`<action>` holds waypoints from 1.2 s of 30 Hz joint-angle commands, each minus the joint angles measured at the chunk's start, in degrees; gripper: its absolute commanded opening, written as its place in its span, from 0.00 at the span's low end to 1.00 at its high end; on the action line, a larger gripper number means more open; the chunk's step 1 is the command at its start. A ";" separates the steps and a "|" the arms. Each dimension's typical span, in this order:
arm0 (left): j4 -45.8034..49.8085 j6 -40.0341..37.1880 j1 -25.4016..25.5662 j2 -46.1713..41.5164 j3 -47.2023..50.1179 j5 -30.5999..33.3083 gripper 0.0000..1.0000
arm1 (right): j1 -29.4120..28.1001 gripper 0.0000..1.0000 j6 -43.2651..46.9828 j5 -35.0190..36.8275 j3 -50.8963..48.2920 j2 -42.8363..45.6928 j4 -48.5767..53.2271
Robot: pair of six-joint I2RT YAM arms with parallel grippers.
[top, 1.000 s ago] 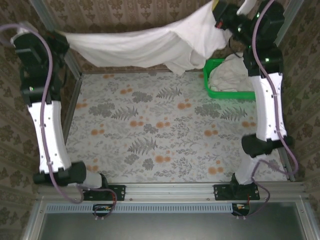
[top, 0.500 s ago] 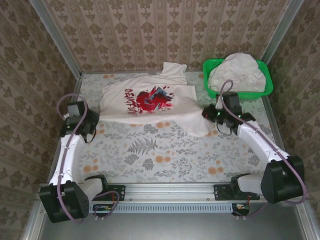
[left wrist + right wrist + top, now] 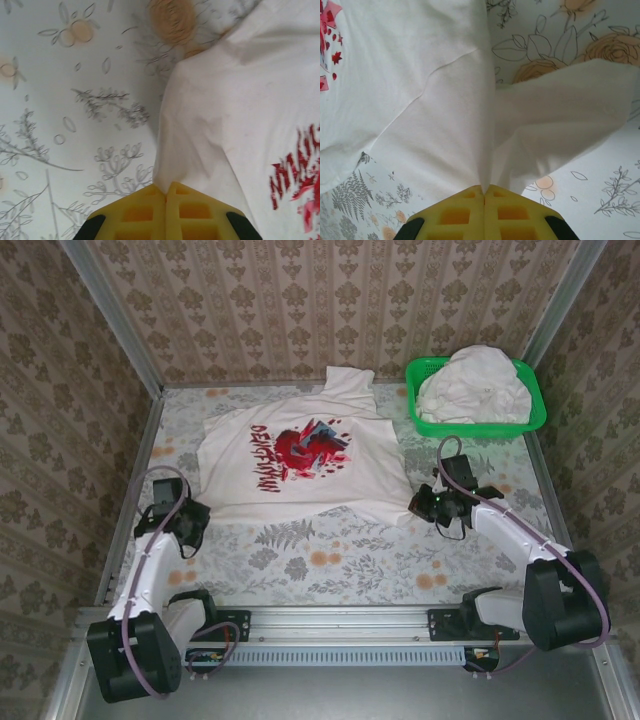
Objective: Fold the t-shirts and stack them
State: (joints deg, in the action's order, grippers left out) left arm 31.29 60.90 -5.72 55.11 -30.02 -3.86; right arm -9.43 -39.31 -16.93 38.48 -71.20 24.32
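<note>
A white t-shirt (image 3: pixel 300 460) with a red, black and blue chest graphic lies spread on the floral table, graphic up. My left gripper (image 3: pixel 200 517) is shut on its near left corner; in the left wrist view the cloth (image 3: pixel 225 115) pinches between the yellow fingers (image 3: pixel 145 210). My right gripper (image 3: pixel 418 506) is shut on the near right corner, where the fabric (image 3: pixel 470 120) bunches into a fold between the yellow fingers (image 3: pixel 505 212). More white shirts (image 3: pixel 472 385) are heaped in the green basket (image 3: pixel 478 425).
The green basket stands at the back right corner, close to the right arm. Patterned walls and metal frame posts close in the table on three sides. Bare floral tabletop (image 3: pixel 330 560) stretches along the front below the shirt.
A second ago both arms held the shirt stretched high at the back. They have come down and pulled it toward the front, and it now lies on the table with its near edge still held a little above it.
</note>
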 commanded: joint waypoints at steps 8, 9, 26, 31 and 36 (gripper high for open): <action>3.61 1.19 -0.44 -1.32 1.42 1.84 0.11 | -0.41 0.14 2.39 -1.69 5.18 0.24 3.37; 3.69 1.32 -0.44 -1.39 1.22 1.83 0.23 | -0.41 0.31 3.50 -1.99 5.97 0.18 3.24; -0.78 -7.91 6.47 9.12 -13.94 2.61 0.99 | 8.67 0.44 -4.85 3.88 9.78 -12.21 9.84; -3.97 -7.37 9.22 13.28 -15.63 1.86 1.00 | 8.98 0.22 -4.42 4.56 10.62 -19.53 8.26; -3.85 -7.71 9.75 14.45 -16.15 1.48 1.00 | 8.95 0.00 -2.85 0.40 11.77 -20.18 13.91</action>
State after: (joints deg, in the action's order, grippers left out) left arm 27.94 54.35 3.79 69.52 -44.62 -1.87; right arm -0.84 -43.16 -13.39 48.80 -91.74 32.80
